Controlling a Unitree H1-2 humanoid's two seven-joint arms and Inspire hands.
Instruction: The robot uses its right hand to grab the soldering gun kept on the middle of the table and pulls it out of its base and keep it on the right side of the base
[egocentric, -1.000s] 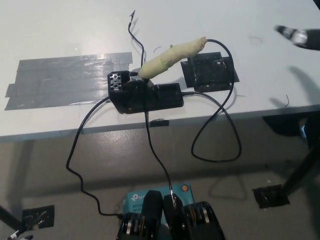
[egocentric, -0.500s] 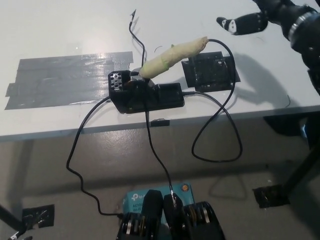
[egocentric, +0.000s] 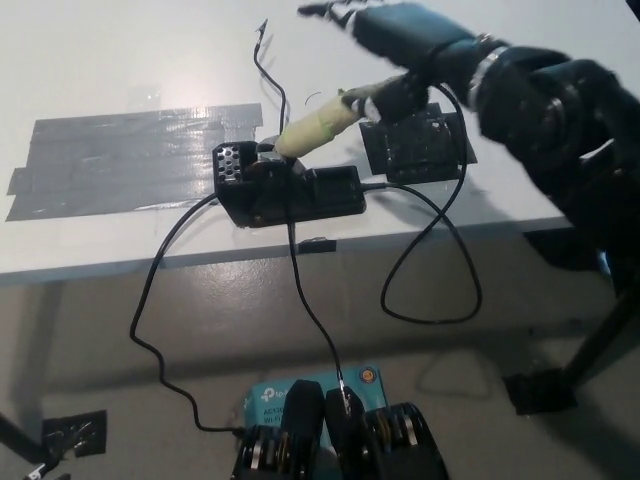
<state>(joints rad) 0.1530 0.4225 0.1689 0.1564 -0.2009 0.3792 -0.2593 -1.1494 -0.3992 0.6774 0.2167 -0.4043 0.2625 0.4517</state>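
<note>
The gun (egocentric: 322, 121) sits tilted in its base (egocentric: 290, 190) at the table's (egocentric: 120, 60) middle. My right hand (egocentric: 400, 45) hovers spread over its handle end, gripping nothing: the reach. Next I must close around it.

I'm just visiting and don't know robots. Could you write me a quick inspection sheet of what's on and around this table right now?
Surface: white table, with a wide patch of grey tape on its left part.
Job's things: soldering gun, handle wrapped in pale tape, sits tilted in its black base near the table's front edge.
Clutter: black taped square just right of the base.
Hands: black right hand is over the handle's far end, fingers spread; grip cannot be told. Left hand's fingertips just in view at the bottom-left edge.
Cables: black cables hang off the front edge in loops.
Surroundings: grey floor below, with black tape marks.
</note>
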